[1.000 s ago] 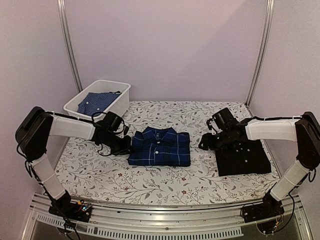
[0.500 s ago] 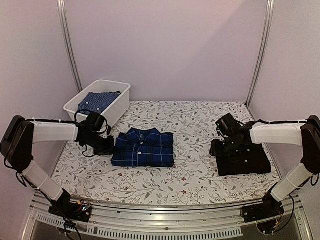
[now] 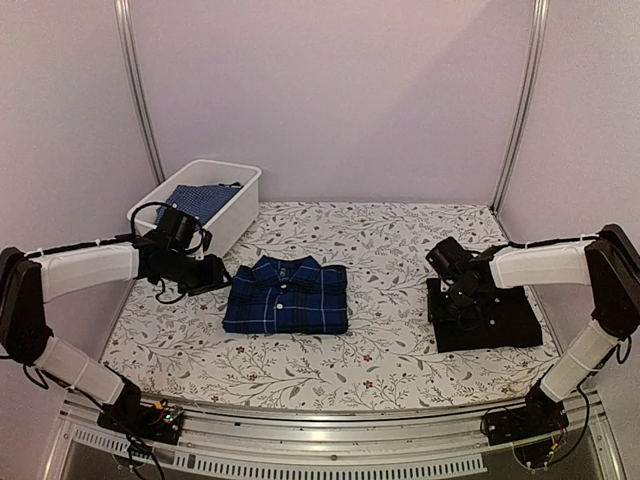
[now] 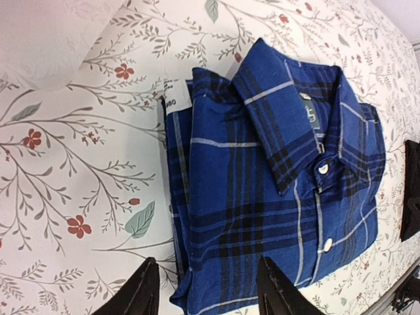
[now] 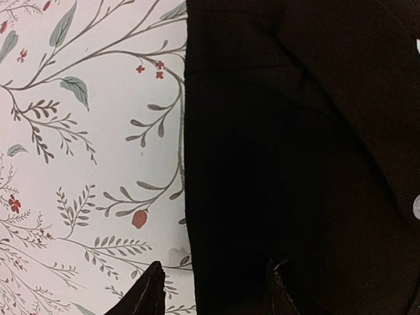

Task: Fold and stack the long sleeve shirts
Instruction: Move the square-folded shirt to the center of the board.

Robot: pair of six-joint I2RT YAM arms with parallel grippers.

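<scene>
The navy-and-blue plaid shirt [image 3: 288, 297] lies folded, collar up, left of the table's middle. My left gripper [image 3: 218, 272] is open just off its left edge. In the left wrist view the plaid shirt [image 4: 275, 170] fills the middle and right of the frame, and the corner of its folded edge shows between the spread fingers of the left gripper [image 4: 210, 292]. The black shirt [image 3: 495, 318] lies folded at the right. My right gripper [image 3: 452, 293] is open low over its left edge. In the right wrist view the fingers of the right gripper [image 5: 216, 292] straddle the edge of the black shirt [image 5: 295, 131], one over the tablecloth, one over the cloth.
A white bin [image 3: 236, 212] stands at the back left, just behind my left forearm, with a blue dotted shirt [image 3: 195, 203] in it. The floral tablecloth [image 3: 390, 240] covers the table. Metal posts rise at the back corners.
The plaid shirt slid left with my shut left gripper, which then opened and let go. My right gripper moved right and down onto the black shirt's left edge.
</scene>
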